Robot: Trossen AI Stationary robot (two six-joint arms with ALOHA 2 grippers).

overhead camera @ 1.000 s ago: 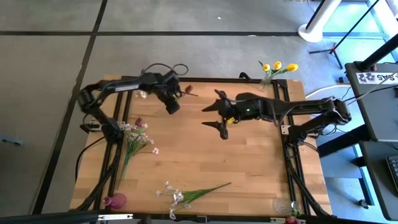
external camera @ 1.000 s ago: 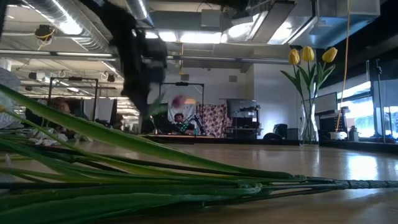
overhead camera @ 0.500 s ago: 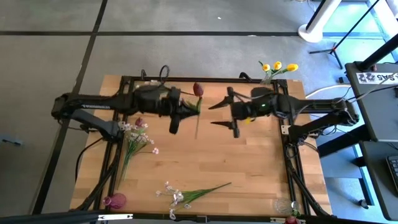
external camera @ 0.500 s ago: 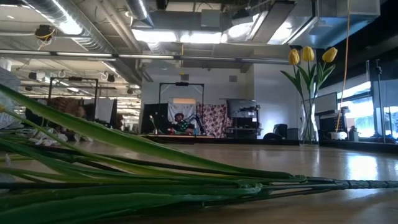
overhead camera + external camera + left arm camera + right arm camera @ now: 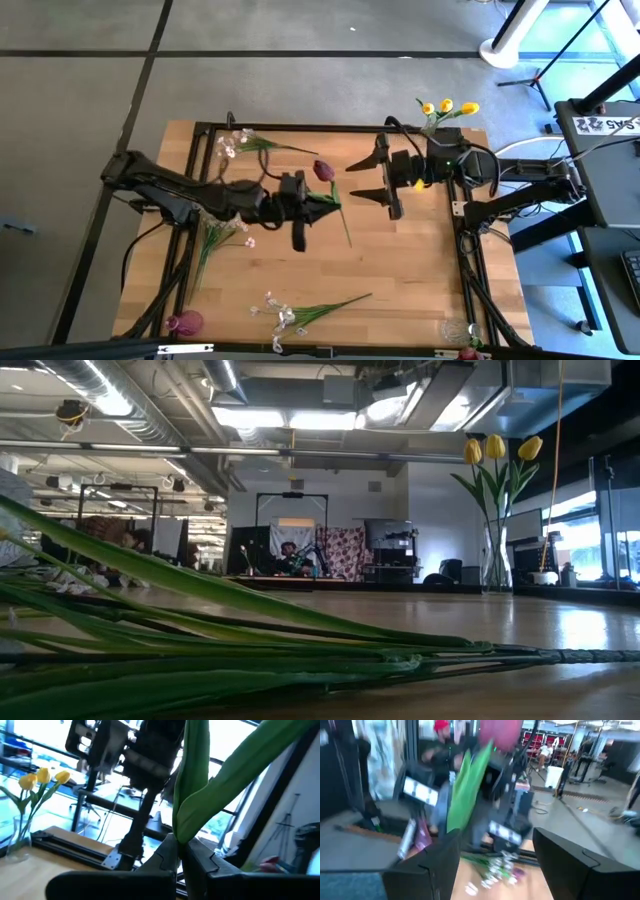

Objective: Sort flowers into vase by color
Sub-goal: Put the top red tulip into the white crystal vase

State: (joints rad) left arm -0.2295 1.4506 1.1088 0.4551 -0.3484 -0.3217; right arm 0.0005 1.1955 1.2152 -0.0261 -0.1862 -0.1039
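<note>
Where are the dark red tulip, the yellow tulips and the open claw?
dark red tulip [image 5: 322,170], high view, on its flower head.
yellow tulips [image 5: 446,105], high view, on the middle bloom.
right gripper [image 5: 370,180], high view, midway between its spread fingertips.

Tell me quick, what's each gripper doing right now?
Left gripper: shut on the dark red tulip, mid-table.
Right gripper: open, empty, facing it.

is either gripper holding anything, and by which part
The left gripper holds the dark red tulip by its green stem, below the head. The right gripper is open, holding nothing.
</note>
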